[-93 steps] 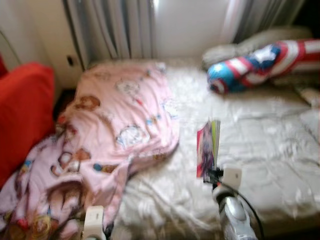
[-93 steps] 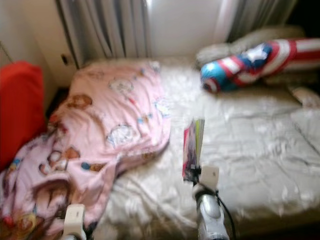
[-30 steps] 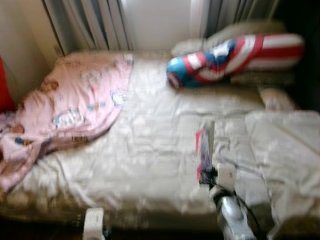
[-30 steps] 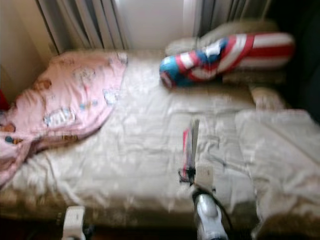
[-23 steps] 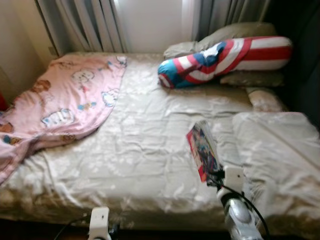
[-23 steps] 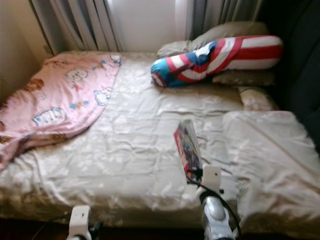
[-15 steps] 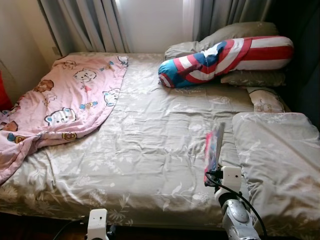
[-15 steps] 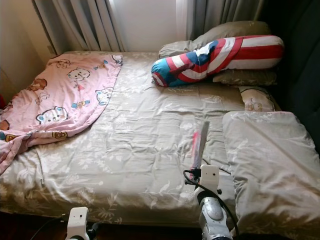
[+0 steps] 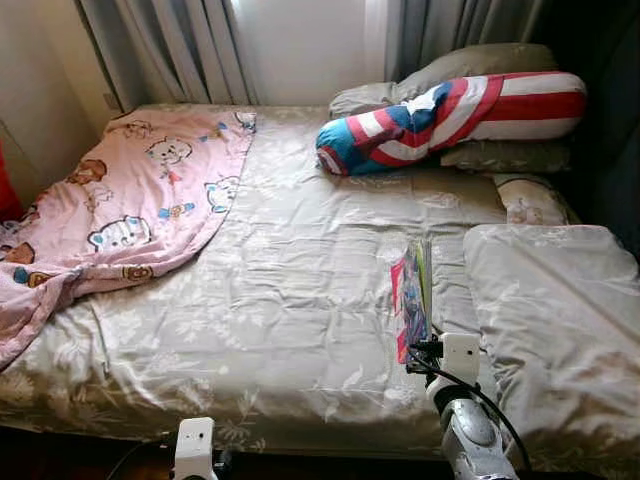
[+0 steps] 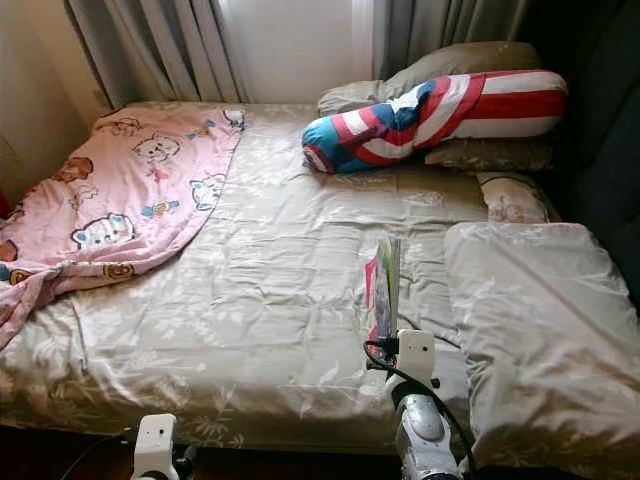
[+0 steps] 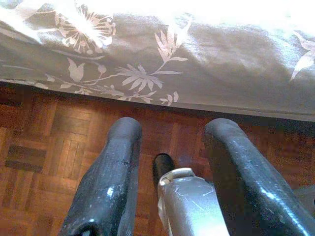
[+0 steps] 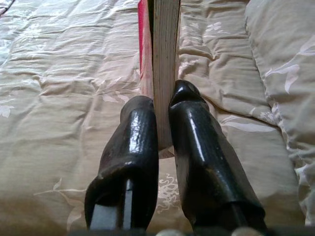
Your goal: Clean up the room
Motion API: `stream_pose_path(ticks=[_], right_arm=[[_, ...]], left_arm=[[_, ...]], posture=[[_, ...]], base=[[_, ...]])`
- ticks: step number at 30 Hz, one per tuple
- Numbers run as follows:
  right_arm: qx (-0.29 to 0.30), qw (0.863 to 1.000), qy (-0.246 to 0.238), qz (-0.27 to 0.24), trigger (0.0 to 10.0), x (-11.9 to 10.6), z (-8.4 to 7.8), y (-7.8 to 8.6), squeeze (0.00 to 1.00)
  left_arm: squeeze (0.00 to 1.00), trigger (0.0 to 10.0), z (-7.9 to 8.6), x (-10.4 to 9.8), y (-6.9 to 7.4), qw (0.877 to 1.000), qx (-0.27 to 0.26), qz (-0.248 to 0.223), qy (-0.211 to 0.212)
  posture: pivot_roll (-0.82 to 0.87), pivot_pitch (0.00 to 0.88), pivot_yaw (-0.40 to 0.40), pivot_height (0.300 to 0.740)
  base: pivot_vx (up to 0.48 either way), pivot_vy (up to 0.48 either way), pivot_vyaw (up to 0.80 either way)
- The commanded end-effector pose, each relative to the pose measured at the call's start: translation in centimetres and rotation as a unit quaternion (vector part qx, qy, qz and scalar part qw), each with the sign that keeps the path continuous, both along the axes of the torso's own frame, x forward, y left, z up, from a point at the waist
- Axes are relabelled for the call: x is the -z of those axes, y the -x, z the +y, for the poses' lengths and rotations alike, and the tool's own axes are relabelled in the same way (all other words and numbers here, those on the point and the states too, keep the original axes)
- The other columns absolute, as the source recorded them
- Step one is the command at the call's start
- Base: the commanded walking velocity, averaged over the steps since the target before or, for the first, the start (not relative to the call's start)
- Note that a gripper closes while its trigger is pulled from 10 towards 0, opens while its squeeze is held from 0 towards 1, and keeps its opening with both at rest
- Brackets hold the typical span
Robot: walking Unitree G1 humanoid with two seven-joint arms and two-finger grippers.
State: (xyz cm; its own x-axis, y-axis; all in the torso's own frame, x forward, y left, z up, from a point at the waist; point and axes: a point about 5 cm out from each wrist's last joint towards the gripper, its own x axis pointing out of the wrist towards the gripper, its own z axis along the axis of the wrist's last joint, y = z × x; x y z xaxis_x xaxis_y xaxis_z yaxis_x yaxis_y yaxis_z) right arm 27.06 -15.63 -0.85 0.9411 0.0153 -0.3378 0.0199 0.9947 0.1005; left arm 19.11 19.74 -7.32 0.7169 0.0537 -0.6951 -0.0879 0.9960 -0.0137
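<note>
My right gripper point(image 12: 162, 105) is shut on a thin book point(image 12: 162, 54) with a colourful red cover, held upright on its edge over the beige bedspread point(image 9: 280, 300). In the left eye view the book point(image 9: 411, 298) stands above my right wrist, near the bed's front right part. My left gripper point(image 11: 167, 132) hangs low by the bed's front edge, open with nothing between its fingers, above the wooden parquet floor point(image 11: 44, 142).
A pink cartoon blanket point(image 9: 120, 210) is rumpled on the bed's left side and spills over the edge. A red, white and blue bolster point(image 9: 450, 110) and pillows lie at the head. A beige pillow point(image 9: 550, 320) sits at front right. Curtains point(image 9: 180, 50) hang behind.
The camera has swung right, so the bed moved left in view and the blur cleared. The book stays in my right gripper and has twisted a little, showing more of its cover.
</note>
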Motion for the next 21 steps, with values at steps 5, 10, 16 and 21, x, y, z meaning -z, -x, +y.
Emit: stream_pose_path(ticks=[5,10,16,21], right_arm=[[-0.004,1.000,-0.004,-0.012,10.0,-0.46,0.25,-0.46,0.00],[-0.004,1.000,-0.004,-0.012,10.0,-0.47,0.30,-0.46,0.00],[-0.004,1.000,-0.005,-0.013,10.0,-0.51,0.36,-0.50,0.00],[-0.004,1.000,-0.005,-0.013,10.0,-0.50,0.36,-0.48,0.00]], left_arm=[[0.00,10.0,0.27,0.13,0.28,1.000,-0.002,0.006,-0.003],[0.00,10.0,0.28,0.16,0.35,1.000,-0.003,0.006,-0.003],[0.00,10.0,0.20,0.14,0.30,1.000,-0.002,0.006,-0.002],[0.00,10.0,0.15,0.11,0.23,1.000,-0.001,0.004,-0.002]], posture=[[-0.02,0.026,0.007,0.709],[-0.02,0.026,0.007,0.709],[-0.02,0.027,0.007,0.709],[-0.02,0.027,0.007,0.709]], base=[[0.151,0.000,0.00],[0.274,0.000,0.00],[0.295,0.000,0.00],[0.300,0.000,0.00]])
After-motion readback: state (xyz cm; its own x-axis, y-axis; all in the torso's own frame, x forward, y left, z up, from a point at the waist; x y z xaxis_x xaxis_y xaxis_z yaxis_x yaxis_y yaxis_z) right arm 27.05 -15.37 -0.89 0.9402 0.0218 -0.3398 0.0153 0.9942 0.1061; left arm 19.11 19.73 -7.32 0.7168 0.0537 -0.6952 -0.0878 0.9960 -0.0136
